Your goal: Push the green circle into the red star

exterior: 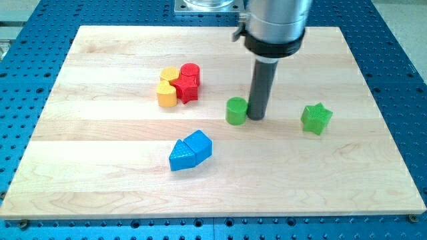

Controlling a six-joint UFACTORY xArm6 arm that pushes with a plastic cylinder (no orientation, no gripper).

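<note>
From my remote seat I see the wooden board [120, 193] filling most of the view, lying on a blue perforated table [27, 13]. My arm's grey housing [275, 23] comes in from the view's top, and the dark rod [262, 87] drops straight down from it. There are no jaws on this rig to be apart or together; it ends in my tip [256, 117], which rests on the board just to the view's right of the green circle [236, 111], touching it or very nearly, I cannot tell which.

The green circle sits near the board's middle. The red star [186, 89] is to its upper left in the view, apart from it, packed into a cluster of 4 with a red cylinder [191, 72] behind it, a yellow heart [169, 75] and a yellow block [167, 95] against its left side.

Below the centre, 2 blue pieces touch: a blue cube [199, 145] and a blue triangle-like block [181, 156]. A green star [315, 118] stands alone well to the view's right of the rod.
</note>
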